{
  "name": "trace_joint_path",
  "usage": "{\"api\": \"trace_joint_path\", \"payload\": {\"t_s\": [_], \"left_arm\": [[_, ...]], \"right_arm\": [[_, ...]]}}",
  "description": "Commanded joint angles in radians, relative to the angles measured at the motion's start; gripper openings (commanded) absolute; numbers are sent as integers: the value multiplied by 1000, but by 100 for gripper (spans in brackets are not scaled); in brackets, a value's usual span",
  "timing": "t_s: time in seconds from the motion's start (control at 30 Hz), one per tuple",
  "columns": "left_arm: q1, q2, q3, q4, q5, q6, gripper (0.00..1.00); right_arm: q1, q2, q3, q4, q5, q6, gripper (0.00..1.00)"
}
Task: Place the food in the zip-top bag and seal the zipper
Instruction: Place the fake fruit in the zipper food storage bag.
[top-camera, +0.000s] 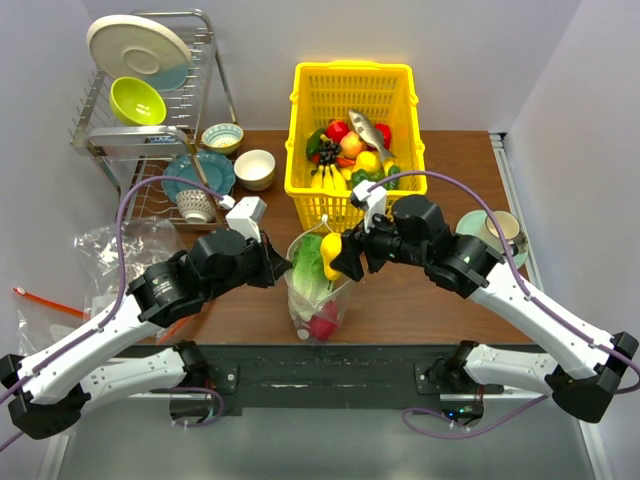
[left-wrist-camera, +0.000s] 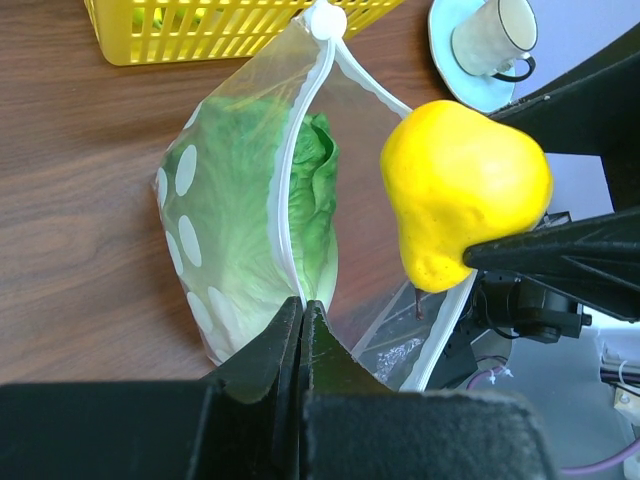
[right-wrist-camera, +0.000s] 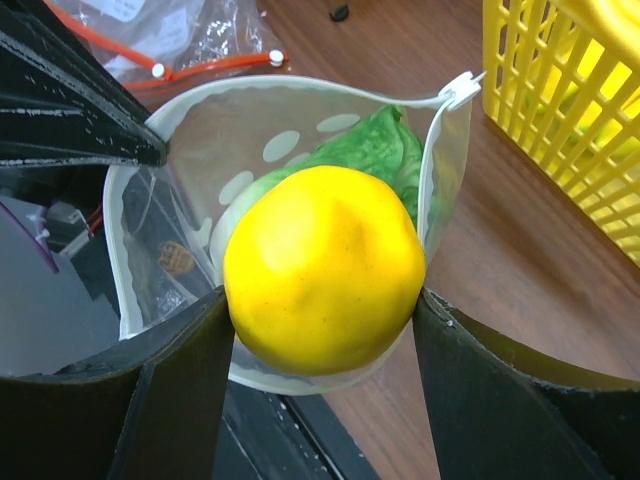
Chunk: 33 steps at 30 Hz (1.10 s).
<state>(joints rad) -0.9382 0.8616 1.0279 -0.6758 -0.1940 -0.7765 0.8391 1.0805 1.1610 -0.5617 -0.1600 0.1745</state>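
The zip-top bag (top-camera: 336, 300) stands open between the arms, clear with white dots (left-wrist-camera: 187, 170). Green lettuce (top-camera: 308, 262) fills its upper part and a pink-red piece (top-camera: 322, 322) lies at the bottom. My left gripper (left-wrist-camera: 302, 306) is shut on the zipper (left-wrist-camera: 286, 215) at the bag's left mouth edge and holds it up. A yellow pear (right-wrist-camera: 322, 265) sits between the fingers of my right gripper (right-wrist-camera: 322, 296), which is shut on it just above the open mouth (right-wrist-camera: 300, 88). In the left wrist view the pear (left-wrist-camera: 460, 190) hangs beside the lettuce (left-wrist-camera: 315, 190).
A yellow basket (top-camera: 352, 68) with more toy food stands behind the bag. At the back left a dish rack (top-camera: 205, 60) and bowls (top-camera: 255, 168). A cup on a saucer (top-camera: 497, 231) lies right. Plain bags with orange strips (top-camera: 45, 300) lie far left.
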Motion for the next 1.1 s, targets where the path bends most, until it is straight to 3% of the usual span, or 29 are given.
{"api": "trace_joint_path", "payload": {"t_s": [0.0,0.53,0.73,0.77,0.87,1.07], "left_arm": [[3,-16,28,47,-12,-18,0],[3,-36,20,39,10,-1,0],[3,-45,17,30,2,0,0],[3,-45,17,30,1,0,0],[3,-50,12,27,-1,0,0],[3,-50,11,22,1,2,0]], "right_arm": [[29,-2,69,-47,65,-23,25],[195,116,141,-98,249,-1,26],[212,114,147,-122,278,-12,59],[213,107,147,-127,281,-12,68],[213,90,144,-124,286,-10,74],[213,78,157,-135,298,-4,76]]}}
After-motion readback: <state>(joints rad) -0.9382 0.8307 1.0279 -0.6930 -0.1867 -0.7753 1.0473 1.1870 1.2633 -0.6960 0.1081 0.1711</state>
